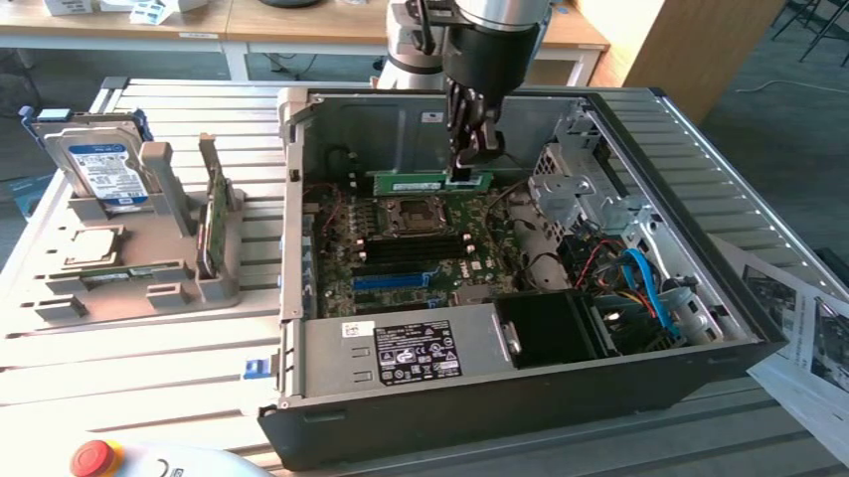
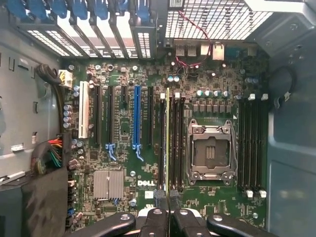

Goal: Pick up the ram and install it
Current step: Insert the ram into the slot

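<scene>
Arm [image 1: 484, 40]: one, came down from above into the open computer case [image 1: 531, 407].

Fingers [image 1: 467, 164]: together, clamped on the ram [image 1: 422, 182] near its end on the exterior view's right.

Ram: narrow green stick, held level on its long edge inside the case, over the memory slots on the near side of the processor socket [image 1: 414, 211]. In the wrist view it appeared edge-on as a thin pale line [image 2: 168, 138] running out from between the fingers [image 2: 158, 219], lined up along the black memory slots [image 2: 178, 143] beside the processor socket [image 2: 211, 150]. Whether it touched a slot could not be told.

Motherboard, further fittings: long blue slot [image 2: 139, 118], white slot [image 2: 84, 116], silver finned block [image 2: 107, 183].

Case, further contents: power supply [image 1: 412, 353] with a white and black label at the near side; blue cables [image 1: 641, 273] on the exterior view's right.

Tabletop [image 1: 133, 358]: slatted, pale, carried the case.

Grey holder [image 1: 159, 288]: stood on the tabletop at the exterior view's left, well apart from the fingers. It carried a hard drive [image 1: 99, 164] with a blue label, upright, and a green card [image 1: 213, 224] standing on edge.

Red button [image 1: 95, 457]: near corner of the tabletop.

Papers [image 1: 809, 338]: printed sheets beside the case on the exterior view's right.
</scene>
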You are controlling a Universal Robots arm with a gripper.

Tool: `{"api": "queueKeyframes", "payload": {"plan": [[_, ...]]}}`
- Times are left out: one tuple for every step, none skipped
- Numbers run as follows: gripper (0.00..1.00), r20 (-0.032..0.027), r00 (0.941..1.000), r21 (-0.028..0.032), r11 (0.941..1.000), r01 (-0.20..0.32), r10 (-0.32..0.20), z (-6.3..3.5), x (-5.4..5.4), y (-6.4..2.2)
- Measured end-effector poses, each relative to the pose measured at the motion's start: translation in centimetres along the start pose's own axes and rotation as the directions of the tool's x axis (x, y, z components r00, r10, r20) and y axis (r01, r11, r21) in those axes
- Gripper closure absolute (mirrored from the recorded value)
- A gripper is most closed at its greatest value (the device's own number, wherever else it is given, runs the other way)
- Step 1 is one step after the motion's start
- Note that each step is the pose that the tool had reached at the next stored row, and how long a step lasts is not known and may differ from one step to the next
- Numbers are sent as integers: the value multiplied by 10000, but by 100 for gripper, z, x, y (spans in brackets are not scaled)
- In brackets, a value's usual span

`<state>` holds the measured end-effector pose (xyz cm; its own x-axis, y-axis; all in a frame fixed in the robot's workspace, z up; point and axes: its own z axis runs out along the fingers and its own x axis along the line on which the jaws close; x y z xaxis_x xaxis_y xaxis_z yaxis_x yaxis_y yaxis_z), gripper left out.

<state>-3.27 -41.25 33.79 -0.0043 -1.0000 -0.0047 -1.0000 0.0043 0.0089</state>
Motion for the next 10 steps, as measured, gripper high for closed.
{"api": "queueKeyframes", "payload": {"plan": [[88, 0, 10000, 1, 10000, -2, 2, 11, 0, 0], [88, 0, 10000, 0, 10000, -4, 4, 20, 0, 0], [88, 0, 10000, 1, 10000, -7, 7, 30, 0, 0], [88, 0, 10000, 0, 10000, -9, 9, 40, 0, -1], [88, 0, 10000, 0, 10000, -13, 13, 49, 0, -1], [88, 2, 10000, 1, 10000, -16, 16, 60, 0, -1], [88, 1, 10000, 0, 10000, -21, 21, 71, 0, 0], [88, 0, 10000, 0, 10000, -25, 25, 81, 0, -1], [88, 0, 10000, 0, 10000, -30, 30, 92, 0, -1], [88, 0, 10000, 1, 10000, -35, 35, 104, 0, -1]]}}
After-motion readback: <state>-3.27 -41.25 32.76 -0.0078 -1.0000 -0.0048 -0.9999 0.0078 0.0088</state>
